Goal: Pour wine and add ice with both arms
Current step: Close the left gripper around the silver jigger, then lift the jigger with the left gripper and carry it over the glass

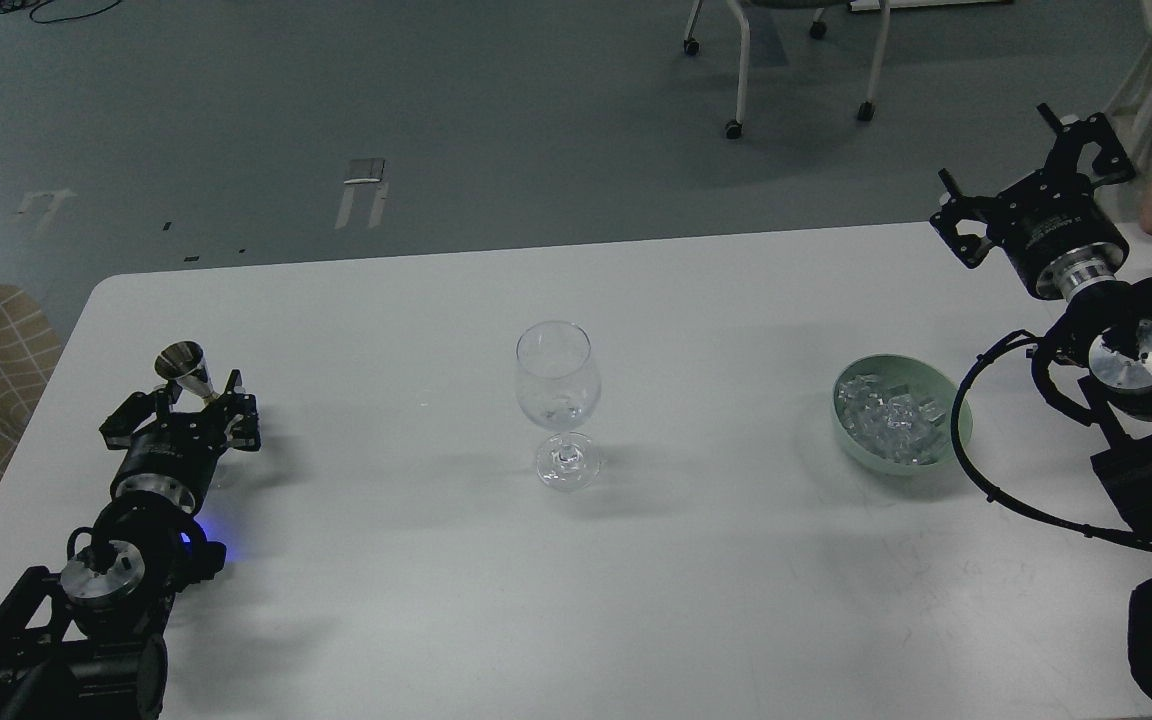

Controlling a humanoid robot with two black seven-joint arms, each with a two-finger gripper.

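On the white worktop (416, 600), a stemmed glass (557, 400) stands upright at the middle between two black arms.

At the left, the left tool (182, 402) lies low over the worktop with its fingers spread around the narrow waist of a small metal jigger (188, 370), which stands upright near the left edge; whether the fingers press it or only flank it I cannot tell. At the far right, the right tool (1021, 165) is raised beyond the worktop's back edge, released, fingers wide apart and grasping nothing. Ice (891, 418) fills a pale green bowl (948, 402) on the right side, well apart from the glass and just beside the right arm's looped cable (971, 470). Any wine in the jigger or glass is too faint to make out.
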